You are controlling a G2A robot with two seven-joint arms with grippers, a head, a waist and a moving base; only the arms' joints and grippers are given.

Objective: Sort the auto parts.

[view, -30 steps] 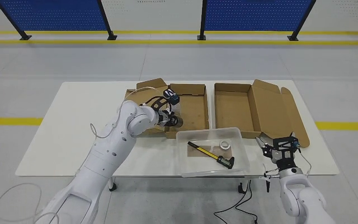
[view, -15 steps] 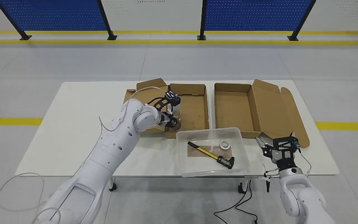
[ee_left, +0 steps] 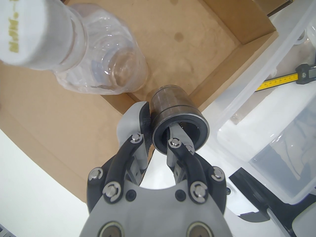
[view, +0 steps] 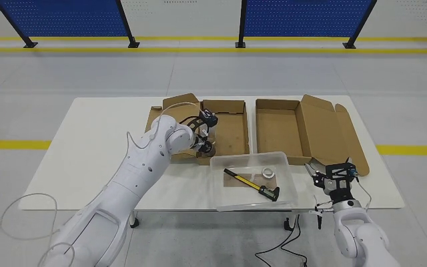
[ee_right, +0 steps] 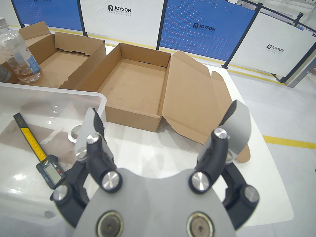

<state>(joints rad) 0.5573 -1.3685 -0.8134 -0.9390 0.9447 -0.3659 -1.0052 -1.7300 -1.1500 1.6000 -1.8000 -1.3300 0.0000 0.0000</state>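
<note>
The left hand [ee_left: 160,124] is clamped on a metal bearing sleeve [ee_left: 179,114], with one finger inside the bore and the other pressed on the outer wall. The sleeve is judged heavy for its size, rigid, smooth-sided and likely slippery. A wall pinch like this is thought sound if swinging is avoided.

Just past the fingertips lies the near corner of the left cardboard box [ee_left: 185,38], with a plastic bottle [ee_left: 103,57] standing inside. Beside the hand sits a clear bin [ee_left: 271,104] holding a caliper [ee_left: 284,78].

The right hand [ee_right: 165,113] is spread wide with nothing held, low over the surface [ee_right: 153,144], and the empty right box [ee_right: 133,85] lies ahead of it.

The bore grip is made plain by the left wrist view. The layout of boxes and bin is given by the top view.
</note>
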